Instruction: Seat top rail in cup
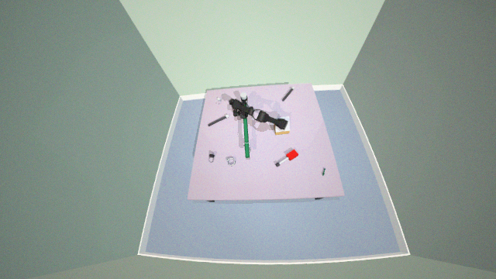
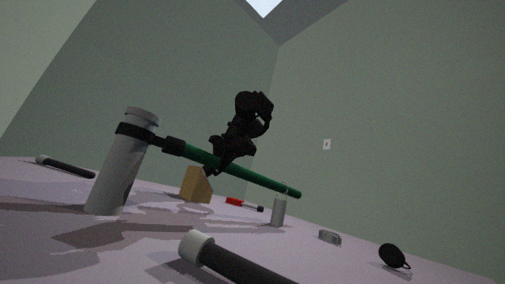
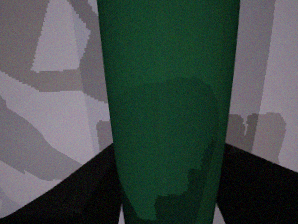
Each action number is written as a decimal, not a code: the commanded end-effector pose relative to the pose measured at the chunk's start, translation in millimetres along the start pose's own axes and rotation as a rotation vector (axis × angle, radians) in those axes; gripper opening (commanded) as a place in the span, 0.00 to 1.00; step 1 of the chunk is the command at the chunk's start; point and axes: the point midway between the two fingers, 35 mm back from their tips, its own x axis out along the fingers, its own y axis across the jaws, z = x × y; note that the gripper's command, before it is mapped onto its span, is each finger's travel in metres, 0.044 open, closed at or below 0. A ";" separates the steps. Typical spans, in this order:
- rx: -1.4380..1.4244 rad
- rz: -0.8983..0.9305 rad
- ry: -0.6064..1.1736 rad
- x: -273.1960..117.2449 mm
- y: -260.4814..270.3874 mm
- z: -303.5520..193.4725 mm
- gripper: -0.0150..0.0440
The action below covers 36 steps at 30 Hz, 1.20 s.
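Note:
The green rail (image 1: pixel 246 133) (image 2: pixel 252 177) (image 3: pixel 165 50) slants down from the big post (image 2: pixel 114 177) to the loop cap on the small post (image 2: pixel 278 213) and passes through its loop. The black brace band (image 2: pixel 132 132) is around the big post just below the post cap (image 2: pixel 143 115). The black rail-end cup (image 2: pixel 173 146) hangs from the band. The rail's upper end meets the cup's mouth in line with it; how deep it sits inside is hidden. My gripper (image 2: pixel 216 168) (image 3: pixel 162 149) is shut on the rail, between cup and loop, nearer the cup.
A wooden block (image 1: pixel 282 132) (image 2: pixel 193 184) is by the arm's base. Dark bars with pale ends (image 1: pixel 218 121) (image 2: pixel 237 260) lie to either side. A red-handled tool (image 1: pixel 292 155) (image 2: pixel 234 201), a metal ring (image 1: pixel 231 160) (image 2: pixel 330 237) and a black cap (image 1: pixel 211 156) (image 2: pixel 391 255) lie farther out.

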 end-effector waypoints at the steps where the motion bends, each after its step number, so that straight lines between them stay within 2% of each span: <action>1: 0.005 0.005 0.017 -0.5 5.4 -10.3 0.25; 28: 0.004 0.005 0.018 0.7 1.9 -28.3 0.25; 36: 0.002 0.010 0.003 5.3 1.5 -20.2 0.25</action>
